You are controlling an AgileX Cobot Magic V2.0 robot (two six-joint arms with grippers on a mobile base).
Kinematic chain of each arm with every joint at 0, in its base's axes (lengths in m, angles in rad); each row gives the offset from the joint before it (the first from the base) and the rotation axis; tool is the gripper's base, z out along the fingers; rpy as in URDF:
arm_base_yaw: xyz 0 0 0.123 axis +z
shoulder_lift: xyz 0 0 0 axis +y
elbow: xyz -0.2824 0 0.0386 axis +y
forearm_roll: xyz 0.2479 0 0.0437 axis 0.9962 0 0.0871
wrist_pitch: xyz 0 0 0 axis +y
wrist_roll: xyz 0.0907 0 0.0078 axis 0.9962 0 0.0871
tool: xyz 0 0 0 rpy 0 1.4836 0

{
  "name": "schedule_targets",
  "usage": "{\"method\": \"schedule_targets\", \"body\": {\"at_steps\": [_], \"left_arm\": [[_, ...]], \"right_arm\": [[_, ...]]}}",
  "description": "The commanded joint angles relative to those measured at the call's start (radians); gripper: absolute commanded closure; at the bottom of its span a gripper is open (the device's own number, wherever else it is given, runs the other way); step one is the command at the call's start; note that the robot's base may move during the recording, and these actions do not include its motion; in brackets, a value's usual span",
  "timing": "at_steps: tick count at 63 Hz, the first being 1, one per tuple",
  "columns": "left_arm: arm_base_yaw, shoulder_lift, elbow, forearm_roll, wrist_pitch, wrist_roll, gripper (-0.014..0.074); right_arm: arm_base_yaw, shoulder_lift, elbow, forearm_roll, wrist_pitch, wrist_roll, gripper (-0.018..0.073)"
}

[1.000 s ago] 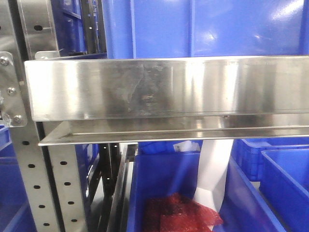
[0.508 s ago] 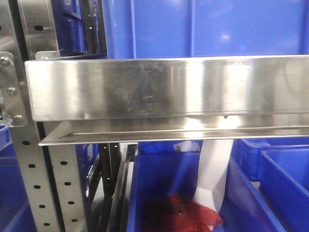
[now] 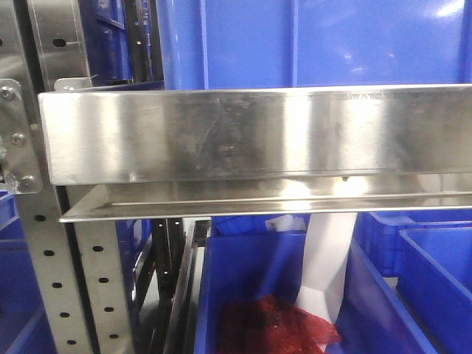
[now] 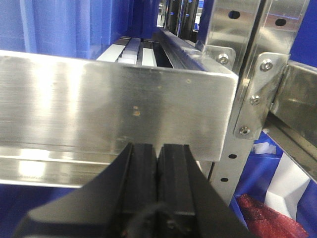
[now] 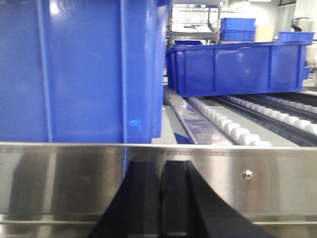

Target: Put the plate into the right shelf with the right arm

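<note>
**Plate out of view; both grippers closed before the shelf**

No plate is seen in any view, so its direction from the right gripper (image 5: pixel 159 198) cannot be told. The right gripper is seen at the lower centre of its wrist view, fingers pressed together on nothing, facing the steel front ledge of the right shelf (image 5: pixel 237 173). A blue bin (image 5: pixel 74 69) fills the upper left beyond that ledge. The left gripper (image 4: pixel 157 173) is likewise pressed shut and empty before a ledge. The plate must probably be found first.
</note>
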Motion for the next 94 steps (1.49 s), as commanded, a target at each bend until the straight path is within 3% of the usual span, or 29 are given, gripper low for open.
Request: {"method": "schedule_targets", "body": {"at_steps": [1,94], "left_arm": [[-0.007,-0.004,0.01,-0.002,-0.084,-0.006,0.0643],[-0.007,-0.004,0.01,-0.002,-0.084,-0.006,0.0643]], "right_arm": [[0.007,0.005,-0.004,-0.012,-0.061,0.003,0.0503],[0.007,0.005,-0.004,-0.041,0.044,0.034,0.0503]]}}
